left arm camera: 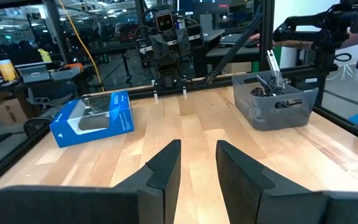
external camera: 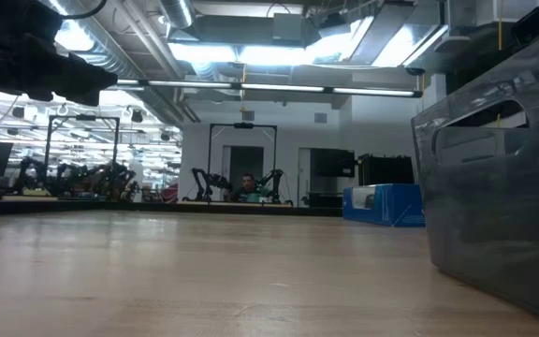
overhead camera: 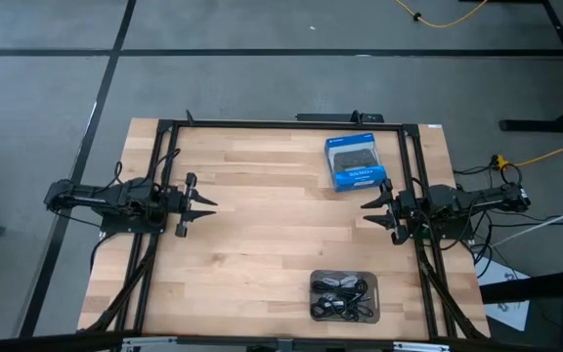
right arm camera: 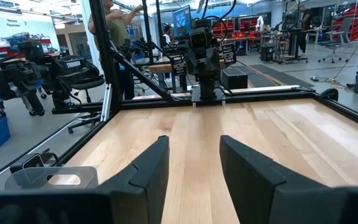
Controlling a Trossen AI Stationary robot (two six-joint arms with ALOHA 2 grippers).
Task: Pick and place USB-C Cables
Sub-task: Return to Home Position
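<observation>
While both my arms wait over the table (overhead camera: 262, 254), the USB-C Cables (overhead camera: 343, 294) lie in a tangle inside the black bin (overhead camera: 312, 293), at about 5 o'clock on the board in the high view. From above, black and pale strands mix together and I cannot count them. In the left wrist view only a few ends show above the bin's rim. In the low view the bin's dark wall fills the 3 o'clock side, cut off by the frame, and nothing inside can be made out.

My left gripper (overhead camera: 203, 207) hangs at 9 o'clock, released, its fingers (left arm camera: 166, 168) parted over bare wood and holding nothing. My right gripper (overhead camera: 371, 210) hangs at 3 o'clock, likewise spread and empty, well apart from the bin. Only a clipped corner of the bin enters the right wrist view.

A blue box (overhead camera: 355, 163) sits at about 1 o'clock, near my right gripper but not touching it. A person (external camera: 246, 184) shows far behind the table, too small to describe.
</observation>
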